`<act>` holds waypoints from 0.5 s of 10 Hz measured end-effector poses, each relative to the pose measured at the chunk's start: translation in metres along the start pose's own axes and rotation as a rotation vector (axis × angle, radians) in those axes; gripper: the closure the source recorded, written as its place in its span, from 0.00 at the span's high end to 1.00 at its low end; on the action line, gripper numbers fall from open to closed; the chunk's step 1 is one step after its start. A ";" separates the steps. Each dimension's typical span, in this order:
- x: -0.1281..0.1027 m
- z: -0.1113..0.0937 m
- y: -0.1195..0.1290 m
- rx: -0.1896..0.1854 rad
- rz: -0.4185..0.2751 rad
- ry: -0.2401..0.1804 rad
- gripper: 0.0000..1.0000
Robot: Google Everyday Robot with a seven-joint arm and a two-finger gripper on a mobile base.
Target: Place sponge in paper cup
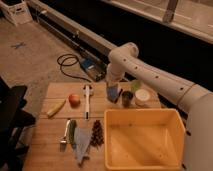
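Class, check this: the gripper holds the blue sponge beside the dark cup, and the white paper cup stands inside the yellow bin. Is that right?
Not quite. In the camera view the paper cup stands on the table behind the yellow bin, next to the dark cup, not inside it. The gripper does hold the blue sponge beside the dark cup.

You're in a lab/test bay by the look of it: bare floor [35,55] w/ loose cable [67,62] on it, wooden table [47,142] of props, robot arm's gripper [113,89] low over its far side
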 end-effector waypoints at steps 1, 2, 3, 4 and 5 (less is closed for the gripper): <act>0.018 -0.012 -0.004 0.019 0.030 0.023 0.00; 0.042 -0.024 -0.006 0.040 0.069 0.049 0.00; 0.061 -0.034 -0.007 0.055 0.100 0.068 0.00; 0.082 -0.044 -0.008 0.072 0.140 0.090 0.00; 0.106 -0.053 -0.006 0.086 0.187 0.114 0.00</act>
